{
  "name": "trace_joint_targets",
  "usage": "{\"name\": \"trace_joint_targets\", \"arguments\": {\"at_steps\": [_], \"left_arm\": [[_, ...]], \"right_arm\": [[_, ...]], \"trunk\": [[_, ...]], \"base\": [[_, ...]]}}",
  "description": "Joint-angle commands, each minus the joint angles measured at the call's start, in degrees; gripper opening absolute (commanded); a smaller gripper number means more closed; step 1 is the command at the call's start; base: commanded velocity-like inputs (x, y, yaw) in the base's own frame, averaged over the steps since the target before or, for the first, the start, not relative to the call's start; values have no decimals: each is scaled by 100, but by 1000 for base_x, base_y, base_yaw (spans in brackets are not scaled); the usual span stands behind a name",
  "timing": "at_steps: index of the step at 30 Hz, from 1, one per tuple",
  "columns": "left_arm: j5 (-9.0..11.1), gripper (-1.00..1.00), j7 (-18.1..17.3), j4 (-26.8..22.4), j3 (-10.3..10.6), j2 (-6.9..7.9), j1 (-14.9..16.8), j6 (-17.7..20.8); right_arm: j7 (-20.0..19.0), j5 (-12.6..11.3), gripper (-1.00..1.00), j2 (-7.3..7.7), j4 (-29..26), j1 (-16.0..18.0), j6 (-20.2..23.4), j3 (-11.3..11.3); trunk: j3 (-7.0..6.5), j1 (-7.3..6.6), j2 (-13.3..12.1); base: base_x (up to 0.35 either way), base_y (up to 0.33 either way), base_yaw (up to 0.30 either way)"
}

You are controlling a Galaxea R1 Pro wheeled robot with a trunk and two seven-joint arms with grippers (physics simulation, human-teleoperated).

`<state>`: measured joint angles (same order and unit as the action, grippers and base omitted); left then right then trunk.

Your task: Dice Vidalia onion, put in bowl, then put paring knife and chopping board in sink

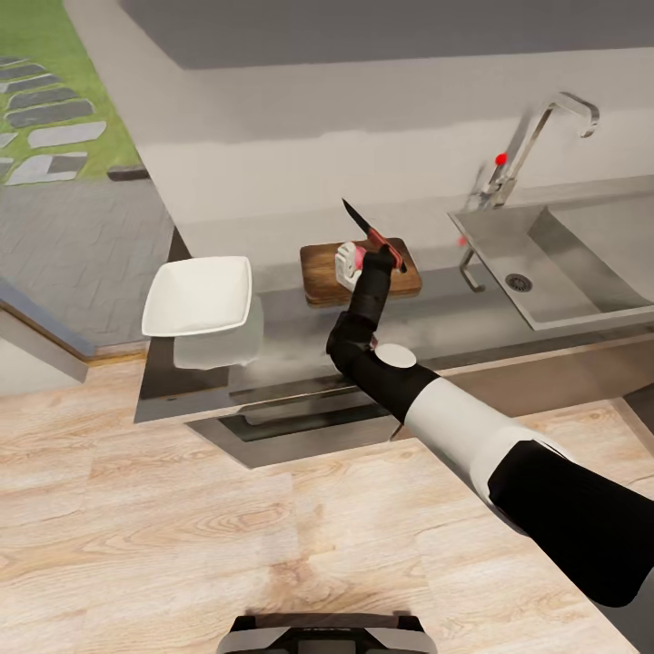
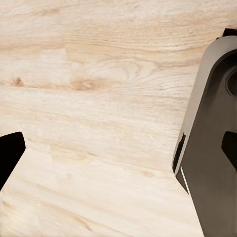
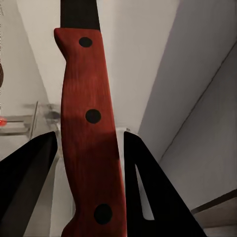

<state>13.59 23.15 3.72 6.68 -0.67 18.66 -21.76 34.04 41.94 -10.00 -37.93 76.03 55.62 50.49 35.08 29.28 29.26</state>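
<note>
On the grey countertop lies the brown chopping board. A pale, whitish onion sits on it, and I cannot tell if it is whole or cut. My right gripper hovers over the board, shut on the red handle of the paring knife. The knife's dark blade points up and away toward the wall. The white square bowl stands left of the board. The steel sink is at the right. One dark finger of my left gripper hangs over the wooden floor, spread wide.
A chrome tap with a red knob rises behind the sink's drainboard. Dark drawers run under the worktop, one slightly out. Light wooden floor lies between me and the counter. My own base is beside the left gripper.
</note>
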Motion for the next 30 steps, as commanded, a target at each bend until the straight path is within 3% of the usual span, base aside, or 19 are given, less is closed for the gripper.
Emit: {"name": "trace_joint_targets", "arguments": {"at_steps": [1,11,17,20,21,30], "left_arm": [[47,100,5,24,51,-3,7,-39],[47,100,5,24,53,-10,6,-39],[47,100,5,24,52,-4,6,-39],[47,100,5,29,51,-4,6,-39],[47,100,5,32,53,-12,6,-39],[47,100,5,32,53,-12,6,-39]], "right_arm": [[41,-34,-100,0,41,8,20,22],[32,-45,-100,0,612,8,19,20],[34,-47,-100,0,668,12,38,-40],[39,-46,-100,0,671,10,53,-279],[116,-36,-100,0,772,14,103,-912],[133,-33,-100,0,784,8,103,-917]], "trunk": [[6,2,7],[6,2,7],[6,2,7],[6,2,7],[6,2,7],[6,2,7]], "base": [[0,2,0],[0,1,0],[0,223,0],[0,291,0],[0,0,0],[0,0,0]]}}
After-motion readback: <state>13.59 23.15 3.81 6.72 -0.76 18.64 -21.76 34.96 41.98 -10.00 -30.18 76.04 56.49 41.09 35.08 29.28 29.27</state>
